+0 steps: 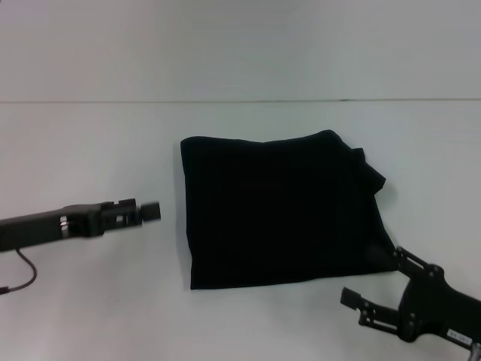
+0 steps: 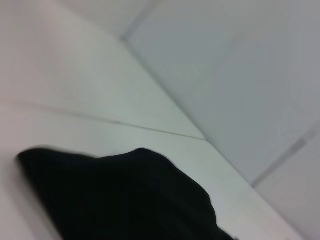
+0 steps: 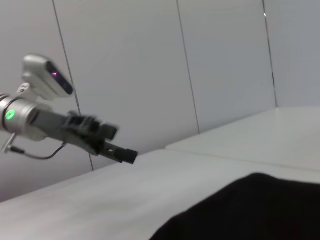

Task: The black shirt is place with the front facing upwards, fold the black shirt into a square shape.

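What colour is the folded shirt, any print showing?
Plain black shirt, no print visible; head view shows it best.

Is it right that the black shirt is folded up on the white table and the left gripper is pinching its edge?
Not quite. The head view shows the left gripper beside the folded black shirt, apart from it, holding nothing. The shirt does lie on the white table.
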Controlling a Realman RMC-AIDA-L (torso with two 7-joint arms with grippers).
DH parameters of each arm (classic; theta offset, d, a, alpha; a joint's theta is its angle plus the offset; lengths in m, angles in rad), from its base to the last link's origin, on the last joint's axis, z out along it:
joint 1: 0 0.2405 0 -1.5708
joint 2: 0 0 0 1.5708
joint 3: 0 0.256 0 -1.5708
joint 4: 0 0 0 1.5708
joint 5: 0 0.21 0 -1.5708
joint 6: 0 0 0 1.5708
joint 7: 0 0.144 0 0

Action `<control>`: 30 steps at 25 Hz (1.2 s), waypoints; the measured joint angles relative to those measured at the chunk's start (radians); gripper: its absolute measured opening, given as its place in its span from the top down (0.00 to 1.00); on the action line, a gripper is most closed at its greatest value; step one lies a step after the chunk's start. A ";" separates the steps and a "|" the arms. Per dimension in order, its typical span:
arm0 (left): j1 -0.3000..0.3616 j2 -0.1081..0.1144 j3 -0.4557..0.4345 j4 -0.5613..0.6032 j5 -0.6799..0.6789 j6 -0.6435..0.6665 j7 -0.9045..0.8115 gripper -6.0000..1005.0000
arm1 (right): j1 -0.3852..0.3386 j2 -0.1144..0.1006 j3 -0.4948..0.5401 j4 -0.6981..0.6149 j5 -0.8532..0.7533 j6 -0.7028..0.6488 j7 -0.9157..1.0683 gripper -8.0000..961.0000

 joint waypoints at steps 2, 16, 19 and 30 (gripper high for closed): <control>0.021 -0.004 0.007 0.019 0.008 0.036 0.146 0.06 | 0.016 0.001 0.005 0.000 0.000 -0.003 0.000 0.02; 0.181 -0.146 -0.001 -0.048 -0.021 -0.021 0.921 0.05 | -0.035 0.005 0.126 0.089 0.002 0.000 -0.164 0.02; 0.172 -0.145 -0.008 -0.081 -0.028 -0.094 0.931 0.05 | -0.056 0.006 0.173 0.110 0.003 0.026 -0.219 0.02; 0.125 -0.147 -0.010 -0.150 -0.033 -0.170 0.952 0.06 | -0.051 0.004 0.180 0.115 -0.005 0.066 -0.231 0.02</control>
